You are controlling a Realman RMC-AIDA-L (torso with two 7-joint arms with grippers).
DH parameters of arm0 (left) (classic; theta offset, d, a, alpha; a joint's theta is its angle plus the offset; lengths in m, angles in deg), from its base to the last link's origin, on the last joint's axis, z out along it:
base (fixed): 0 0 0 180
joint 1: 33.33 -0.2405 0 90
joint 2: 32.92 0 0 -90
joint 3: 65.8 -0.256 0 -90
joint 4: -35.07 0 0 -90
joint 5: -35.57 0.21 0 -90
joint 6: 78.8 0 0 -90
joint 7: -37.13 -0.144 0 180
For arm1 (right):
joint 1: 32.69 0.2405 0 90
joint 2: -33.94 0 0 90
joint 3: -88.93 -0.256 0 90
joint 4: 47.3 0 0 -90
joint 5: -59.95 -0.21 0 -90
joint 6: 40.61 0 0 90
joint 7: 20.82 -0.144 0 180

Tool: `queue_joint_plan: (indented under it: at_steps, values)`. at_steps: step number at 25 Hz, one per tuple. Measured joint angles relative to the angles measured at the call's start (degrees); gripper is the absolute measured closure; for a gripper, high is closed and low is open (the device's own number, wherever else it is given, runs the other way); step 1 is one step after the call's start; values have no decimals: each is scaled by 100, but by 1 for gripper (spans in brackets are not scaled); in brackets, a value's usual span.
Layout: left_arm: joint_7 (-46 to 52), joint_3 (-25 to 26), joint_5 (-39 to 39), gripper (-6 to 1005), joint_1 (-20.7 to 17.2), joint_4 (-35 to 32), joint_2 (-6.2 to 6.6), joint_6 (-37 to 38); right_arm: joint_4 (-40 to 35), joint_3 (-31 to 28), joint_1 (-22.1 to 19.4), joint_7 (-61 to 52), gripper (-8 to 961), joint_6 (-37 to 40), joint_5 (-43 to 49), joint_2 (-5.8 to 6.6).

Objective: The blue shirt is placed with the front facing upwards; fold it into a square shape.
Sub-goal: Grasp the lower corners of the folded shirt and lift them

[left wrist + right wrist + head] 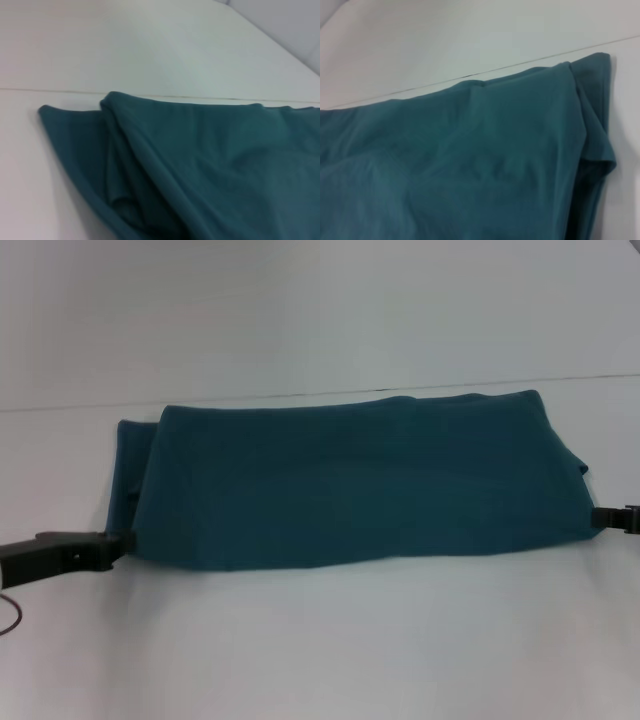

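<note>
The white tabletop carries it all. The blue shirt lies across the middle toward the far edge, already a long folded band, plain side up. It looks soft, limp and light, so pinch all layers at the short ends. Left gripper sits at its near-left corner, right gripper at the right end; both are clamped on the cloth.

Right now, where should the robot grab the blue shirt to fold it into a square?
Probably one short end. The blue shirt lies as a long flat band, so the left gripper could keep pinching the near left corner from its side and carry it across toward the right gripper.
</note>
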Motion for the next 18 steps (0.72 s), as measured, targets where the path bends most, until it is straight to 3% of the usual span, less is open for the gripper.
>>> queue_joint_plan:
  at_steps: [10, 18]
  values:
    - [-21, 358, 0, 1000, -305, -520, -28, 1121, -428, -173, -318, 159, 853, 676, -9, -71]
    - [-35, 534, 145, 1001, -404, -593, -28, 1387, -486, -226, -495, 290, 846, 1026, -12, -90]
